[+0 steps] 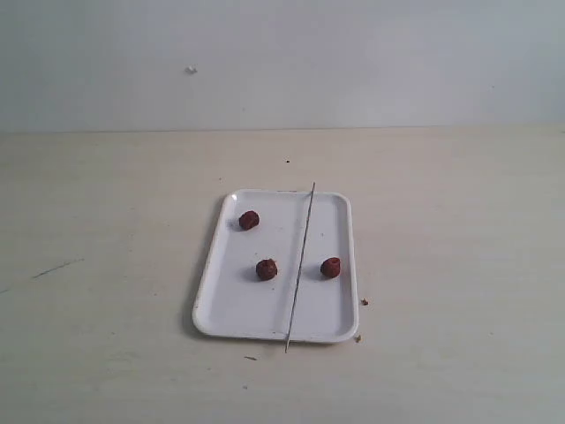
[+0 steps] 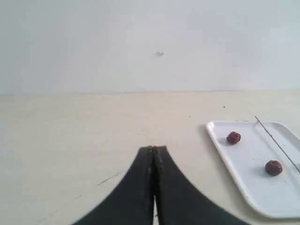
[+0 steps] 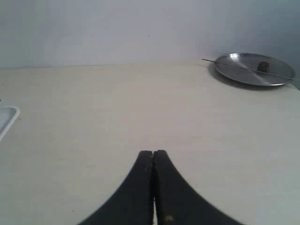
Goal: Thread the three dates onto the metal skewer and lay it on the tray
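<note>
L gripper (image 2: 153,149): matte black, curved tapering fingers pressed tip to tip, nothing betw.; R gripper (image 3: 153,152): same, closed, empty; both over pale, faintly streaked table (image 1: 106,265). Flat glossy white rect. tray (image 1: 231,309), rounded corners, low rim, holds 3 loose roundish wrinkled dark-red fruits: far date (image 1: 249,220), middle date (image 1: 267,269), right date (image 1: 330,267). Thin straight grey metal skewer (image 1: 300,265) lies lengthwise on tray betw. middle date & right date, touching neither, both ends past rim; brown crumbs (image 1: 364,302) on table by tray's near right corner.
</note>
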Action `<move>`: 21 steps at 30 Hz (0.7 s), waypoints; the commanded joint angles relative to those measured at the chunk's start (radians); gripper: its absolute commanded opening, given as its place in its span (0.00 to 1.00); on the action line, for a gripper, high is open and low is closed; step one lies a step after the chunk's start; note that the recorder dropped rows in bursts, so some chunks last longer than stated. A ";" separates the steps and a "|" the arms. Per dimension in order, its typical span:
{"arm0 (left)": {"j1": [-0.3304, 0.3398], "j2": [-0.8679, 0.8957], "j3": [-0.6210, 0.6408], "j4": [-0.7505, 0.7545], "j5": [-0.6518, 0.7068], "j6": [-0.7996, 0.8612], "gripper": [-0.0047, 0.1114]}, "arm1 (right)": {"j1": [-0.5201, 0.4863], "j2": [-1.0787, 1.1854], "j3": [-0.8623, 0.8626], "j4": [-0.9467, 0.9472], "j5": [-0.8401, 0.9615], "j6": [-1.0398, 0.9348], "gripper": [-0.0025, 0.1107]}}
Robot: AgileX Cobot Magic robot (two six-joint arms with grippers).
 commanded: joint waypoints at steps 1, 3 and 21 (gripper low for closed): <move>0.003 -0.006 -0.001 0.002 0.003 0.000 0.04 | -0.004 -0.005 0.003 -0.004 -0.014 -0.002 0.02; 0.003 -0.006 -0.001 0.002 0.003 0.000 0.04 | -0.004 -0.005 0.003 -0.017 -0.014 -0.002 0.02; 0.003 -0.006 -0.001 0.002 0.003 0.000 0.04 | -0.004 -0.005 0.003 -0.010 -0.021 0.000 0.02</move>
